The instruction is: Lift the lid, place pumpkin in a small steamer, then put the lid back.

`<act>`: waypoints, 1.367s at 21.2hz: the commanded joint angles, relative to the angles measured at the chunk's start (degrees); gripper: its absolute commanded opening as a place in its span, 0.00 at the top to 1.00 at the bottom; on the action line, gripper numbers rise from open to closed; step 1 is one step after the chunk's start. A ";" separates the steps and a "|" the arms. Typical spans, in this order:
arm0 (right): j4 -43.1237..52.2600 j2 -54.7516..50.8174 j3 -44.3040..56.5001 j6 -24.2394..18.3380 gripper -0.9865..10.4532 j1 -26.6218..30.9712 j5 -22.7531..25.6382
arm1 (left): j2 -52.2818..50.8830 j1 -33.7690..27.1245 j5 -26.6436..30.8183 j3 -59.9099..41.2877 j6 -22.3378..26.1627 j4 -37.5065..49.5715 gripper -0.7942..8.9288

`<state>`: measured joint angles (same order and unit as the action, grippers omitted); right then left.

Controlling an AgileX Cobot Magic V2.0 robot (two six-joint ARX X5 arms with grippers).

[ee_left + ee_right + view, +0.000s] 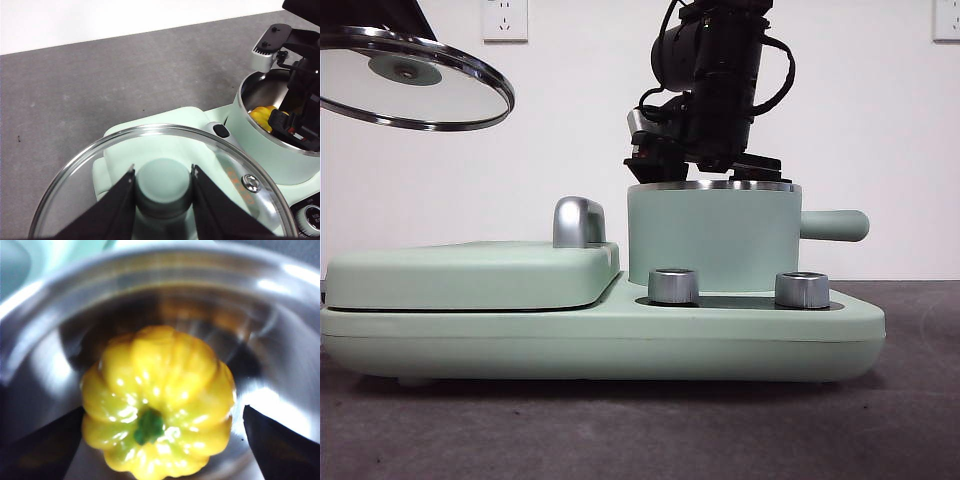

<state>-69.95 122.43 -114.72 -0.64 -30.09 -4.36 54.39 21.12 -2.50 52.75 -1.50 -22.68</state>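
High at the left of the front view hangs the glass lid [415,95], tilted. My left gripper [162,172] is shut on its mint-green knob [164,185]. The small steamer [715,240] stands uncovered on the appliance's right side, handle pointing right. My right gripper [705,165] reaches down into it from above. In the right wrist view the yellow pumpkin [160,395] lies on the steel bottom of the steamer [165,280], green stem toward the camera. The right gripper [162,440] is open, its jaws spread on either side of the pumpkin. The left wrist view also shows the pumpkin [261,116] inside the pot.
The mint-green appliance base [600,340] sits on a dark grey table. Its left half carries the flat griddle cover [470,275] with a chrome handle [578,222]. Two steel dials [673,286] [802,290] stand in front of the pot. A white wall lies behind.
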 commanded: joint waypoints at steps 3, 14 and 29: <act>-0.46 -1.70 -4.09 -0.44 0.47 -0.55 -0.09 | 0.31 0.09 0.02 0.87 0.42 1.66 0.91; 0.11 -15.47 -7.10 0.63 0.55 -0.48 5.70 | 0.31 0.09 0.00 0.87 0.37 1.40 0.91; 8.94 -32.74 5.07 0.66 0.55 -0.55 5.70 | 0.31 0.09 0.00 0.87 0.39 1.25 0.91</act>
<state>-61.14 89.14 -108.68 -0.47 -30.26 1.32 54.39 21.12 -2.50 52.75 -1.50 -22.94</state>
